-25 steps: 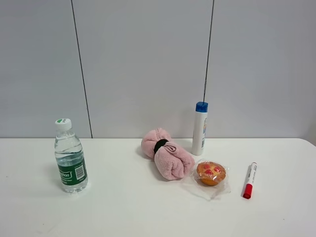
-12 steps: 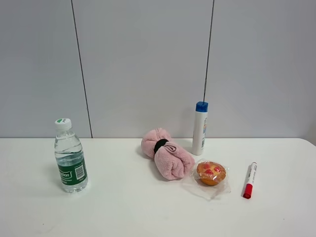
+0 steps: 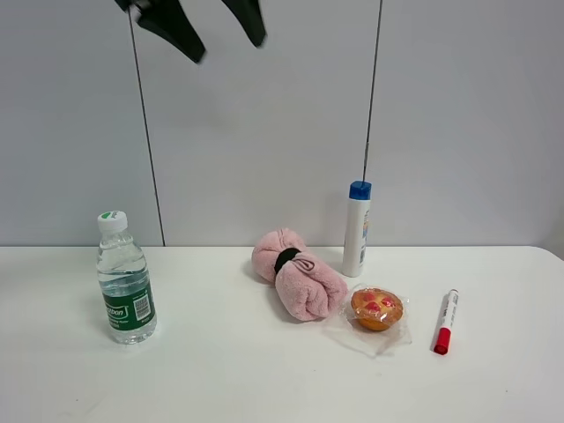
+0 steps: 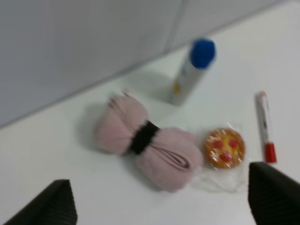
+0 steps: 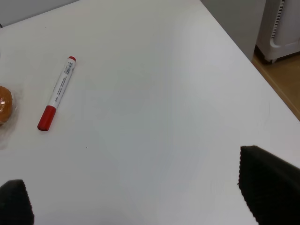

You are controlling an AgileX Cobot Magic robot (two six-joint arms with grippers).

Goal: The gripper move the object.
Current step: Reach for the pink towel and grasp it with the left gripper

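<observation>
A pink rolled towel with a black band lies mid-table. A wrapped orange muffin sits to its right, then a red-capped marker. A white bottle with a blue cap stands behind them, and a water bottle stands at the left. My left gripper is open and empty, high above the table. Its wrist view shows the towel, muffin, blue-capped bottle and marker below. My right gripper is open and empty over the table's right end, near the marker.
The white table backs onto a grey panelled wall. In the right wrist view the table's right edge drops to a wooden floor beside a white appliance.
My left gripper has come into the exterior high view at the top left; it was out of view before. Nothing on the table has moved.
</observation>
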